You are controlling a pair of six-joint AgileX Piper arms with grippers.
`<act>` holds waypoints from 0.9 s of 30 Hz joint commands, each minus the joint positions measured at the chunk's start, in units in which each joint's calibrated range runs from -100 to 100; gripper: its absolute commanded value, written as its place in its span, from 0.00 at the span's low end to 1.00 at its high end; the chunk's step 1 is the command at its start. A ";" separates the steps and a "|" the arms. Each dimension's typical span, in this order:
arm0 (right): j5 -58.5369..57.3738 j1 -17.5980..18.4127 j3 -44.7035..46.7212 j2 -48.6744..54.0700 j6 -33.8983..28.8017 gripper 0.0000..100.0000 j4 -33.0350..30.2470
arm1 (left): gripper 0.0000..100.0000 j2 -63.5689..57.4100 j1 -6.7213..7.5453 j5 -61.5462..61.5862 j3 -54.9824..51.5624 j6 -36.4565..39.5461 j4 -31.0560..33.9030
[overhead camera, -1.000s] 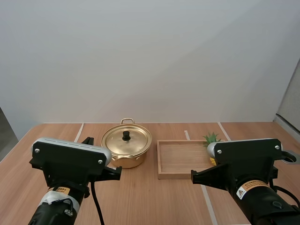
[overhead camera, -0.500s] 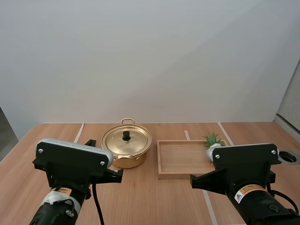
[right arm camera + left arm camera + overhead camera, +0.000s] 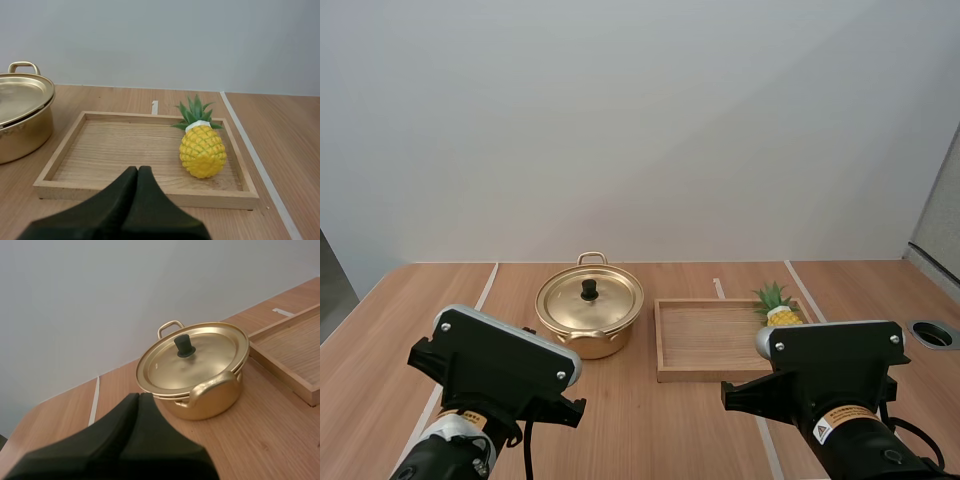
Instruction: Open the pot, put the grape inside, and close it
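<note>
writing first: one orange-and-white sticker with a black warning triangle sits on the right arm, and one smaller sticker on the left arm; the print on both is too small to read. one gold pot stands on the table with its one lid on, black knob upright. just beside it lies one wooden tray, and inside, toward its right end, lies one yellow pineapple. left gripper has its fingers pressed together as one dark wedge, holding nothing, near the pot. right gripper is likewise closed and empty, before the tray's near rim.
</note>
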State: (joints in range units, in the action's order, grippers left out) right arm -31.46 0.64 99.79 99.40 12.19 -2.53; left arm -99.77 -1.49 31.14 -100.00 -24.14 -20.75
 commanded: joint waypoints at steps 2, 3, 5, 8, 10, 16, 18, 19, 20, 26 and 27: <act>1.64 0.03 0.21 0.13 -0.11 0.00 0.25 | 0.00 -0.23 -0.28 0.35 0.00 -0.21 0.46; 1.64 0.03 0.21 0.13 -0.11 0.00 0.25 | 0.00 -0.23 -0.44 0.35 0.00 -0.21 0.46; 1.64 0.03 0.21 0.13 -0.11 0.00 0.25 | 0.00 -0.23 -0.44 0.35 0.00 -0.21 -0.56; 1.91 0.03 0.21 0.13 -0.11 0.00 0.25 | 0.00 -0.23 -0.44 0.35 0.00 -0.21 -2.76; 1.91 0.03 0.21 0.13 -0.11 0.00 0.25 | 0.00 -0.23 -0.44 0.35 0.00 -0.21 -2.76; 1.91 0.03 0.21 0.13 -0.11 0.00 0.25 | 0.00 -0.23 -0.44 0.35 0.00 -0.21 -2.76; 1.91 0.03 0.21 0.13 -0.11 0.00 0.25 | 0.00 -0.23 -0.44 0.35 0.00 -0.21 -2.76; 1.91 0.03 0.21 0.13 -0.11 0.00 0.25 | 0.00 -0.23 -0.44 0.35 0.00 -0.21 -2.76; 1.91 0.03 0.21 0.13 -0.11 0.00 0.25 | 0.00 -0.23 -0.44 0.35 0.00 -0.21 -2.76; 1.91 0.03 0.21 0.13 -0.11 0.00 0.25 | 0.00 -0.23 -0.36 1.50 0.00 -0.12 -2.64; 1.91 0.03 0.21 0.13 -0.11 0.00 0.25 | 0.00 -0.23 -0.28 1.51 0.00 0.28 -2.64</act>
State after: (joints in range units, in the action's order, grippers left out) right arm -30.90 0.64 99.79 99.40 12.19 -2.32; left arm -99.77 -1.85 31.79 -100.00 -24.14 -22.55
